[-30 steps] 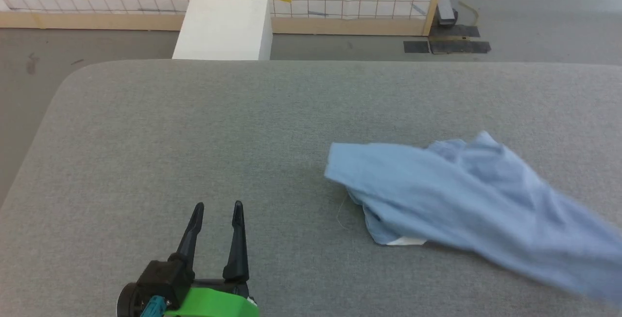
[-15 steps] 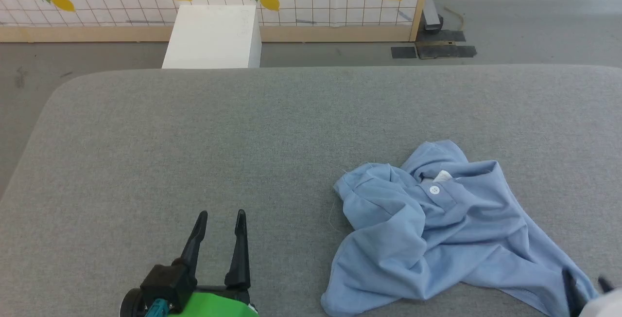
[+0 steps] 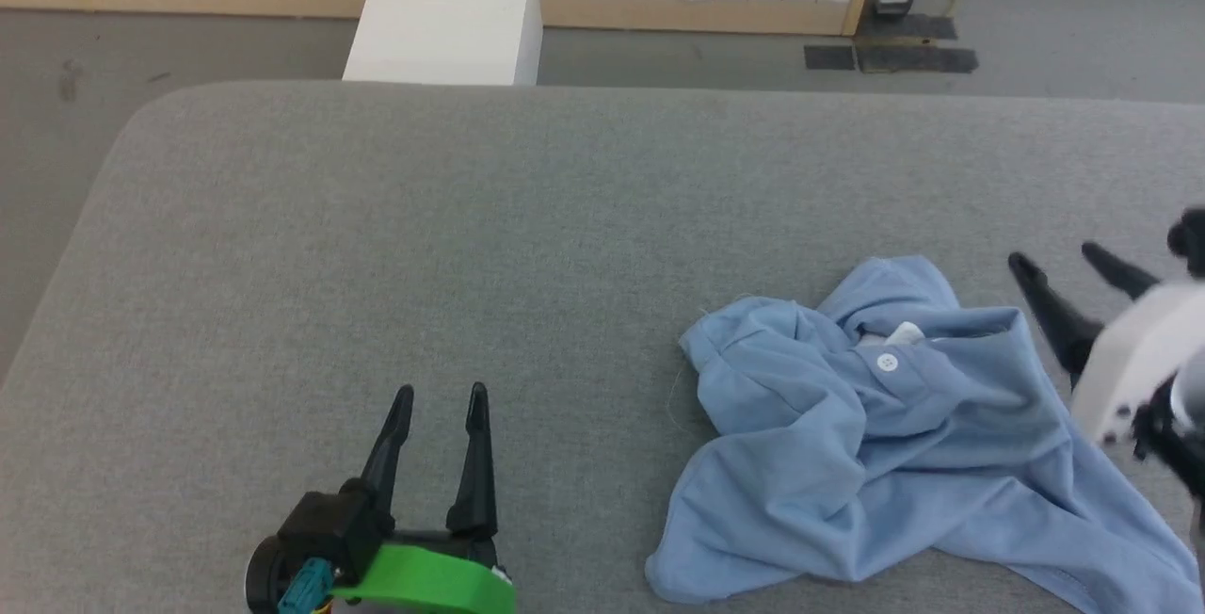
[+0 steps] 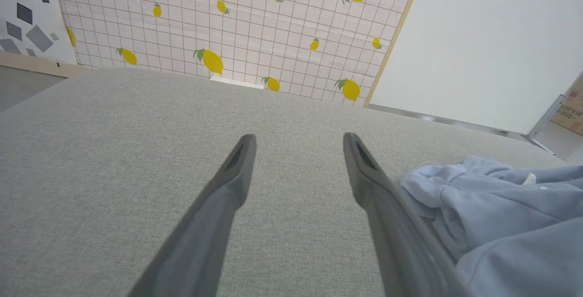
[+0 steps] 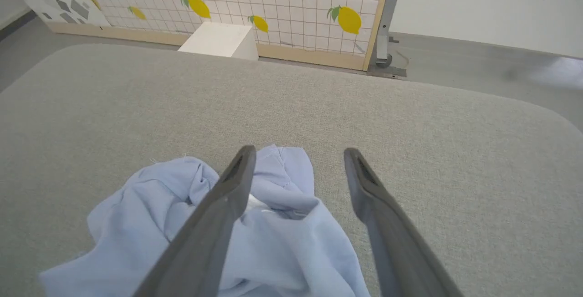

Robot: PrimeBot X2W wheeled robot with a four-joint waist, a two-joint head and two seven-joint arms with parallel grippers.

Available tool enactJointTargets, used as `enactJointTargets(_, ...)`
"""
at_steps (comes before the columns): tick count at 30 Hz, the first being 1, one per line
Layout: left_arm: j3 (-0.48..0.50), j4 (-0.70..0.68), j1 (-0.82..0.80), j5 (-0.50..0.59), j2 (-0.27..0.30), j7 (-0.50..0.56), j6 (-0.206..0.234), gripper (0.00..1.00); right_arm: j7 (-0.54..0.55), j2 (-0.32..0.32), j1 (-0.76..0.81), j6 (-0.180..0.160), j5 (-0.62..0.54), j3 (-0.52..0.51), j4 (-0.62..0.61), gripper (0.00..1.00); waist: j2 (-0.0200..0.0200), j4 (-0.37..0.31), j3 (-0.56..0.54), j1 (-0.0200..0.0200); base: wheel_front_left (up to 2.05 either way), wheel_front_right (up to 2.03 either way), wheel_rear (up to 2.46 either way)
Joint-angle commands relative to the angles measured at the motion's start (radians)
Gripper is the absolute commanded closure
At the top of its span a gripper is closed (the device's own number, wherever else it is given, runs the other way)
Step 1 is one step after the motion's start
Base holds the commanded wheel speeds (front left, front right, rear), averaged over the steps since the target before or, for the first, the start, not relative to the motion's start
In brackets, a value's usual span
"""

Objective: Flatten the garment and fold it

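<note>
The garment (image 3: 875,444), a light blue polo shirt, lies crumpled on the right half of the grey table (image 3: 471,218), with a white button showing near its collar. My right gripper (image 3: 1052,261) hovers open above the shirt's right edge, nothing between its fingers. In the right wrist view the garment (image 5: 282,242) lies below the open right gripper (image 5: 298,153). My left gripper (image 3: 441,395) stands open over bare table at the lower left, apart from the shirt. In the left wrist view the left gripper (image 4: 298,138) is open, and the garment (image 4: 501,210) lies to its right.
A white box (image 3: 447,16) stands on the floor beyond the table's far edge. Behind it runs a lemon-patterned partition (image 5: 273,1) with a wooden base. The table's left half is bare grey fabric.
The shirt, a blurred stretched shape a second ago, has dropped into a crumpled heap. My right gripper has let go and come up into view at the right. The head camera has shifted.
</note>
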Motion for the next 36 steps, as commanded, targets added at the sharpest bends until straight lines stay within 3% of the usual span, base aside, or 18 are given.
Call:
enactJointTargets(1, -0.004, -0.003, -0.024, -0.003, -0.002, -0.004, 0.007, 0.00, 0.020, -0.014, -0.054, -0.002, -0.005, 0.011, 0.044, 0.00, 0.0000, 0.032, 0.039, 0.0000, 0.00, 0.00, 0.00)
enactJointTargets(9, -0.044, -0.004, -0.080, -0.014, -0.002, -0.004, 0.017, 0.00, 0.189, -0.078, -0.224, -0.002, -0.007, 0.126, 0.321, 0.00, 0.0000, 0.104, 0.125, 0.0000, 0.00, 0.00, 0.00)
enactJointTargets(17, -0.080, -0.009, -0.116, -0.022, -0.002, -0.004, 0.027, 0.00, 0.173, -0.092, -0.261, -0.002, -0.028, 0.179, 0.509, 0.00, 0.0000, 0.156, 0.174, 0.0000, 0.00, 0.00, 0.00)
enactJointTargets(18, -0.083, -0.009, -0.119, -0.022, -0.002, -0.004, 0.029, 0.00, 0.169, -0.090, -0.261, -0.002, -0.027, 0.181, 0.525, 0.25, 0.0000, 0.159, 0.177, 0.0000, 0.00, 0.00, 0.00)
enactJointTargets(19, -0.086, -0.008, -0.122, -0.023, -0.002, -0.004, 0.031, 0.00, 0.158, -0.092, -0.263, -0.002, -0.027, 0.191, 0.536, 0.73, 0.0000, 0.162, 0.179, 0.0000, 0.00, 0.00, 0.00)
enactJointTargets(20, -0.086, -0.009, -0.124, -0.023, -0.002, -0.004, 0.034, 0.00, 0.143, -0.097, -0.268, -0.002, -0.031, 0.203, 0.540, 1.00, 0.0000, 0.162, 0.180, 0.0000, 0.00, 0.00, 0.00)
enactJointTargets(26, -0.069, 0.002, -0.112, -0.022, -0.002, -0.004, 0.042, 0.00, -0.004, -0.123, -0.352, -0.002, -0.023, 0.231, 0.506, 1.00, 0.0000, 0.132, 0.147, 0.0000, 0.00, 0.00, 0.00)
enactJointTargets(36, -0.072, 0.002, -0.107, -0.010, -0.002, -0.004, 0.040, 0.00, -0.257, -0.202, -0.408, -0.002, -0.068, 0.087, 0.553, 1.00, 0.0000, 0.154, 0.132, 0.0000, 0.00, 0.00, 0.00)
